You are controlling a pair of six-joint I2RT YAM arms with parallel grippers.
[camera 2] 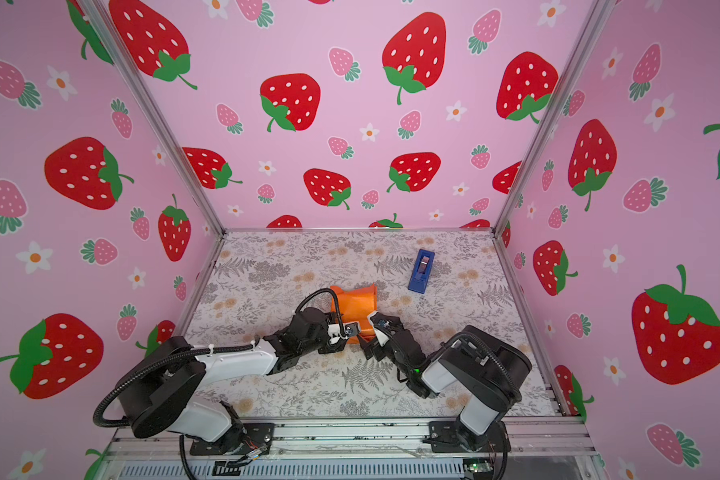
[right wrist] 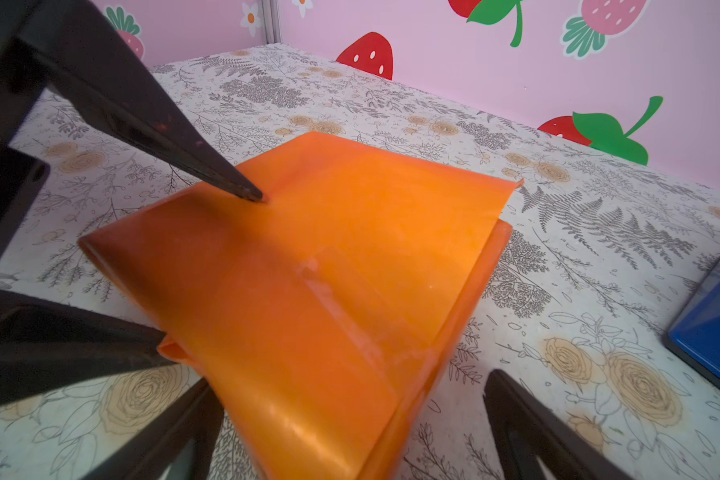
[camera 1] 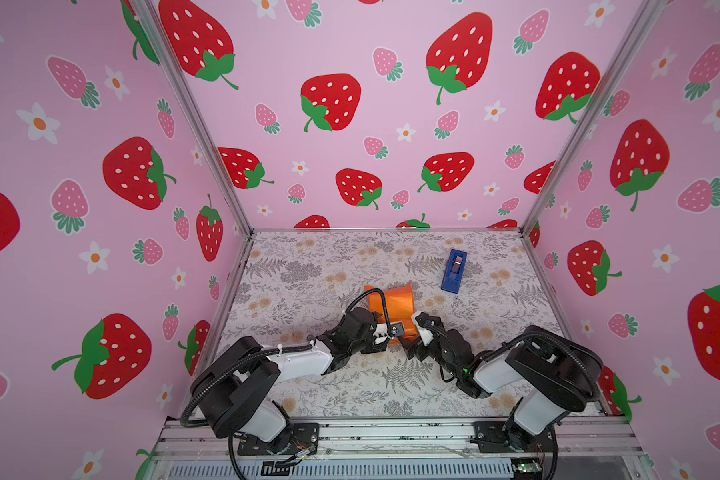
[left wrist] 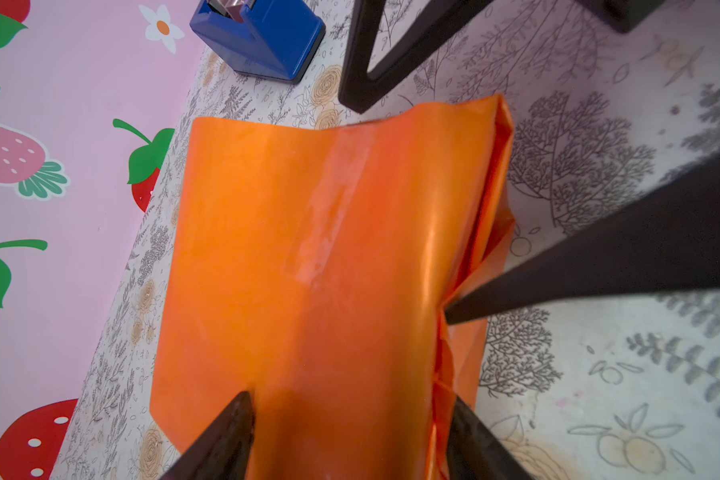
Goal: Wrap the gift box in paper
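Where we stand

As we look down, the glossy orange folded paper [camera 1: 395, 305] lies lower-centre on the floral tabletop [camera 1: 308, 270]. Our left claw [left wrist: 350, 397] straddles it; whether it pinches we cannot tell. Our right claw [right wrist: 350, 378] stands spread wide.

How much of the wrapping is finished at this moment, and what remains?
Done: the paper wraps the hidden gift box, and a clear tape strip lies on the top seam. In hand: the left gripper and the open right gripper are at the near end's folds. Left: the far end flares open, untaped.
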